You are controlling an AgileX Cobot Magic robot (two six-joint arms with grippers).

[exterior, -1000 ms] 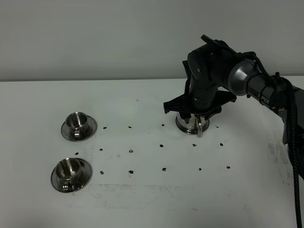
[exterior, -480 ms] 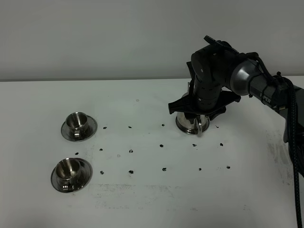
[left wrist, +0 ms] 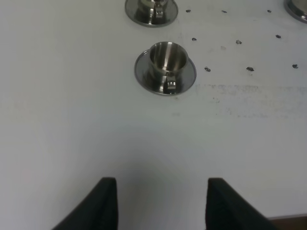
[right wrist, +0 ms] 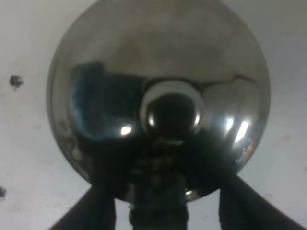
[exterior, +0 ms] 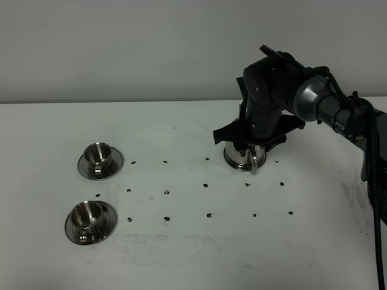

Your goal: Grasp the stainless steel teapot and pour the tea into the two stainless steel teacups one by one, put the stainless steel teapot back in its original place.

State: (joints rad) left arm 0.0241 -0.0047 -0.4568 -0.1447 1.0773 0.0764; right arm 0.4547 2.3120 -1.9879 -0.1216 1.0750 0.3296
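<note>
Where light strikes, the stainless steel teapot [right wrist: 160, 62] gleams.

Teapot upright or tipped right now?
Upright. The teapot stands level on its base; the right wrist view looks straight down on its lid.

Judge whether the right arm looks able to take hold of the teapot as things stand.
Probably yes: the right gripper hangs directly over the teapot, jaws open, with nothing in between.

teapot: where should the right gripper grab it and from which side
Probably the loop handle, from above, jaws straddling it. The teapot stands upright with a round, slick body; the handle is the thin part sticking out on its near side.
</note>
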